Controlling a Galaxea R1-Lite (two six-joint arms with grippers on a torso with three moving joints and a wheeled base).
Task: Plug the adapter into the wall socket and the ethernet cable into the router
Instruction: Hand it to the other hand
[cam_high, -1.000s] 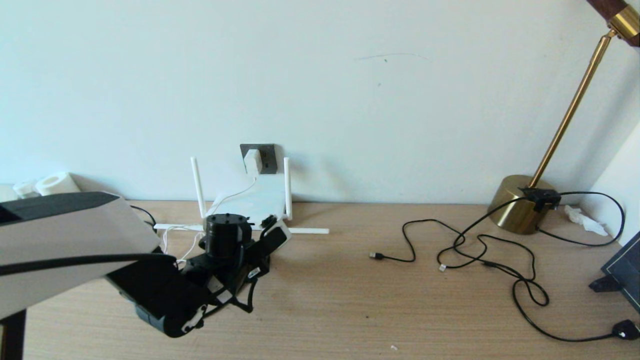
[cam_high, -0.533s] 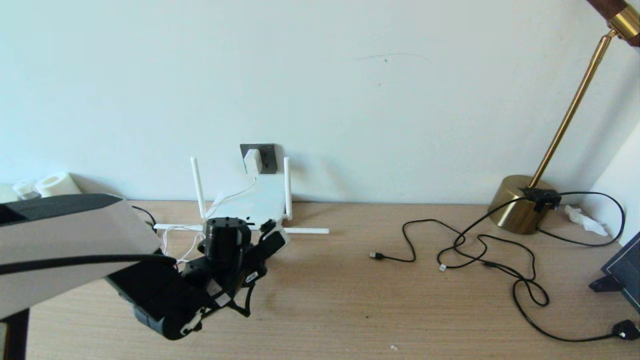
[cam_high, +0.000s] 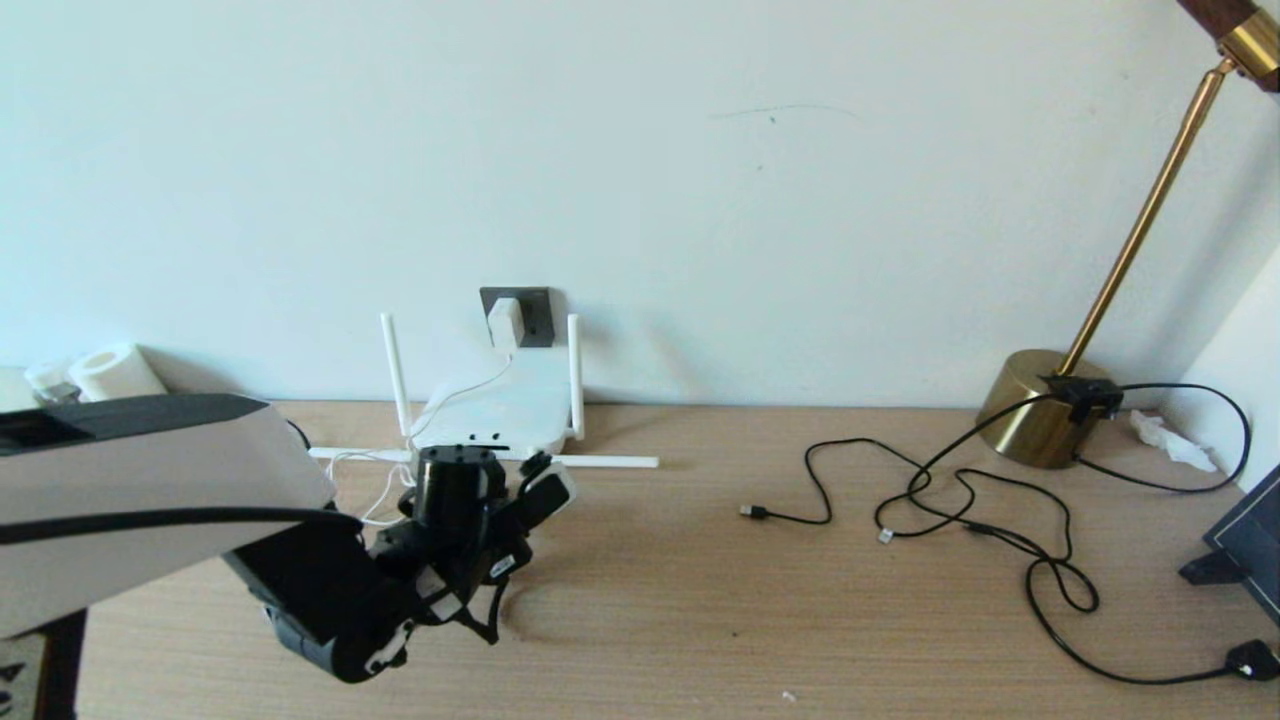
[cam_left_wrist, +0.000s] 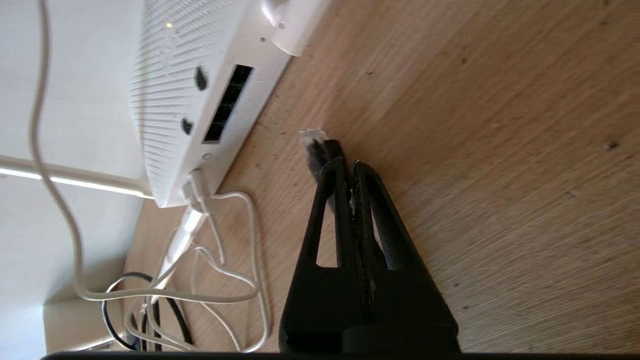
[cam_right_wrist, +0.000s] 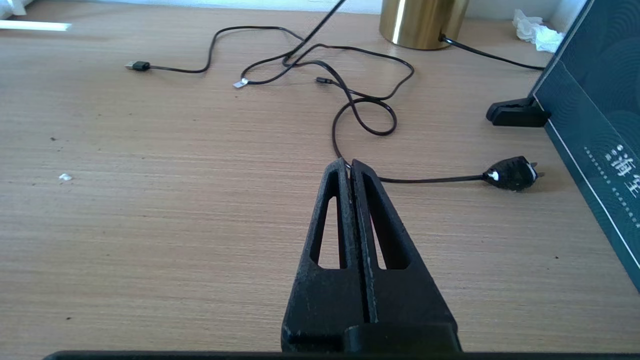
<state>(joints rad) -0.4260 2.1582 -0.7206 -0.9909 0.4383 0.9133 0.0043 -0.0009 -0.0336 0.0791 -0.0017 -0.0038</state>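
Left gripper (cam_left_wrist: 347, 165) is hovering low over the wooden desk (cam_high: 700, 600) just in front of the router (cam_high: 495, 410), fingers pinched together on the ethernet cable (cam_left_wrist: 320, 150) connector, tip sitting near the router's dark ports (cam_left_wrist: 227, 102) but apart from them. Adapter (cam_high: 504, 322) is sitting in the wall socket (cam_high: 530, 315) behind the router. Right gripper (cam_right_wrist: 350, 167) is idling over the desk's right side, fingers pressed together, holding nothing.

We face a plain pale wall (cam_high: 800, 200) behind a light wood-grain desk (cam_high: 700, 600). At the desk's far right corner stands a brass lamp with a round base (cam_high: 1040, 405) and a slanted thin stem; daylight falls softly across everything.
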